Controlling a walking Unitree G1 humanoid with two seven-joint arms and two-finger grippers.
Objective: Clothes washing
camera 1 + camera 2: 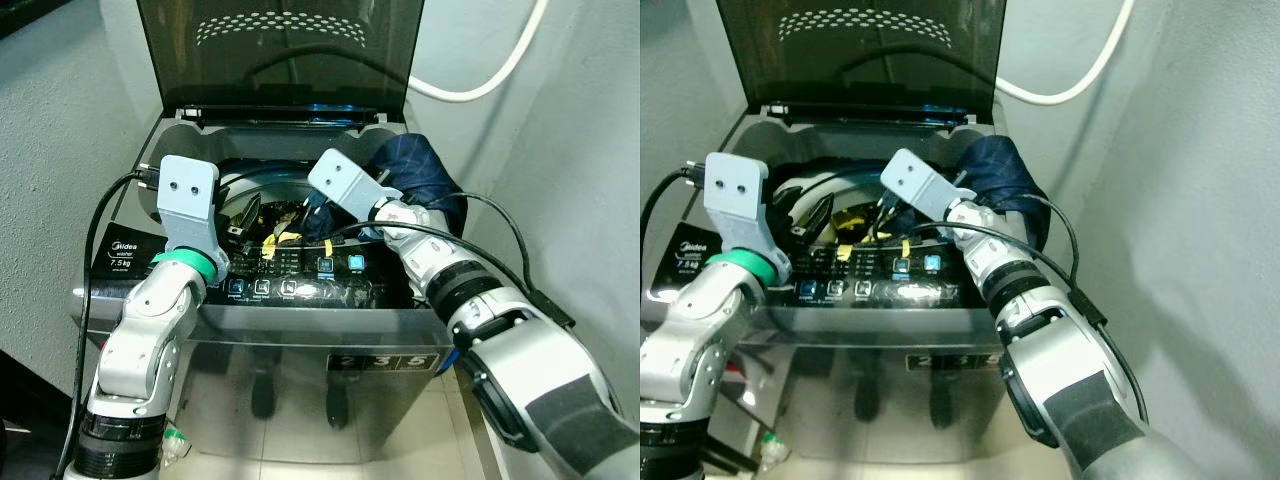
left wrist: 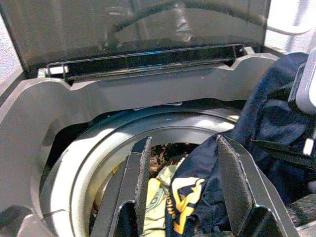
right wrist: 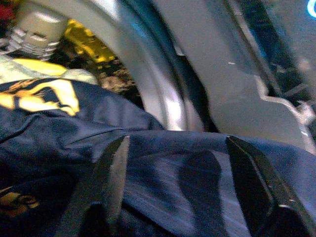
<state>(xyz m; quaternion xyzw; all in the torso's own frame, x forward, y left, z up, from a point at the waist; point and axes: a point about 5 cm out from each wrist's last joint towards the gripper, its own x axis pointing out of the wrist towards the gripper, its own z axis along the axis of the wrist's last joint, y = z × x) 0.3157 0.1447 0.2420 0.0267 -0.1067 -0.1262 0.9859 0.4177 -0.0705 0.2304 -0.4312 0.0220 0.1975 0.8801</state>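
The washing machine (image 1: 120, 290) stood with its lid (image 1: 280, 50) raised. The navy garment (image 1: 420, 175) lay draped over the tub rim at 2 o'clock, one end trailing into the drum (image 2: 98, 148) onto yellow clothing (image 2: 158, 197). The right gripper (image 3: 173, 182) was the nearer one: its jaws stood apart, directly over the navy cloth, not clamped. The left gripper (image 2: 182, 187) hovered above the drum mouth at 9 o'clock, jaws likewise apart. The garment's long axis ran from rim to drum centre.
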